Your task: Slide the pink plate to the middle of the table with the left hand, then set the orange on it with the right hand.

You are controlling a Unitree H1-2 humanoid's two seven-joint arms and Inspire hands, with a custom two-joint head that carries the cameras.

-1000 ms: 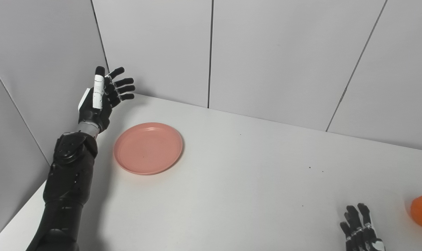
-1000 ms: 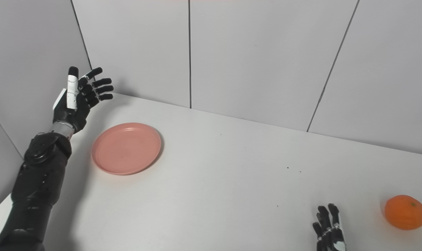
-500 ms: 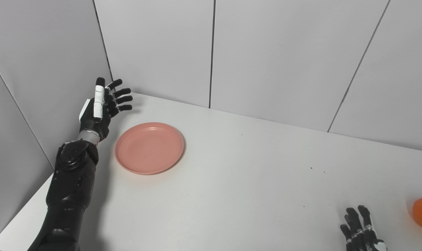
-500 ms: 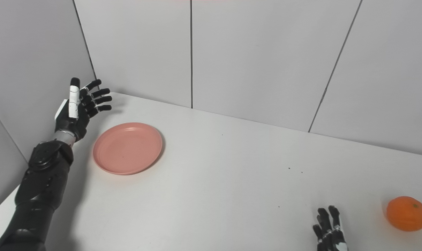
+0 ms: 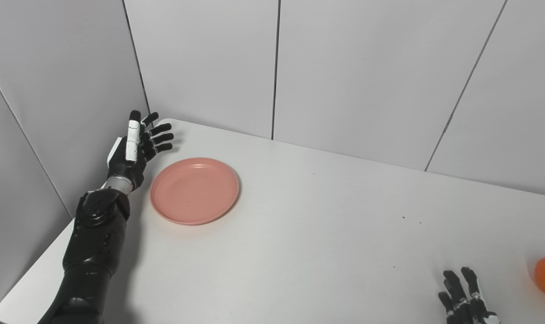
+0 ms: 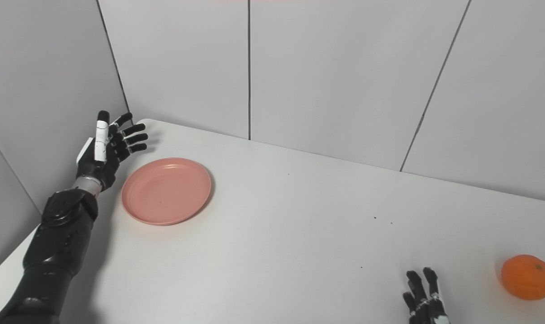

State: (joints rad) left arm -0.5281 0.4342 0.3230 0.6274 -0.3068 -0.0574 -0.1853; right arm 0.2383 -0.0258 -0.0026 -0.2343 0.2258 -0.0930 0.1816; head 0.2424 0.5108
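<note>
A round pink plate (image 5: 194,190) lies flat on the white table (image 5: 322,234), at its far left. My left hand (image 5: 135,150) is open with its fingers spread, just left of the plate's far-left rim, apart from it. An orange (image 6: 528,277) sits near the table's right edge. My right hand (image 6: 423,301) is open, low at the bottom edge, left of the orange and apart from it; only its fingers show.
Grey wall panels (image 5: 353,67) close the table in at the back and on the left, close to my left hand. The table's front-left corner (image 5: 4,306) shows at the bottom left.
My left hand has come down and a little nearer to the plate's left rim. The view has shifted slightly. The plate, the orange and the right hand stay put.
</note>
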